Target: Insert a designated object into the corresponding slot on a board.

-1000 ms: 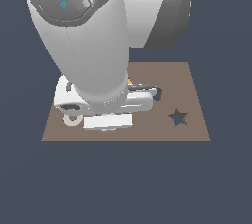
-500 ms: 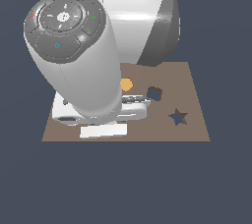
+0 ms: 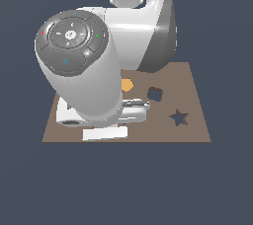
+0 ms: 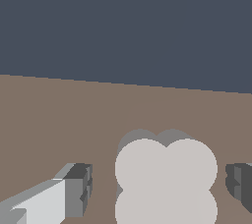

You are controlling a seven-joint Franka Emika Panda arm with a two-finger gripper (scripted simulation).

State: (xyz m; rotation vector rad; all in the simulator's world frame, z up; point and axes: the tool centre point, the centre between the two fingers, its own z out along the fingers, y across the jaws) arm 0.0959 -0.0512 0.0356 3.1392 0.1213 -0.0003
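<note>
Simulated scene, flat slate-blue void, untextured brown board (image 3: 197,120), rendered arm (image 3: 84,71)

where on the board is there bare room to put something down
Bare board runs along the exterior view's right edge, past the clover slot and star cutout, and along the near edge below the star. The exterior view's left half is crowded, hidden under the arm. There the open claw straddles the clover piece. An orange piece lies beside the slot.
</note>
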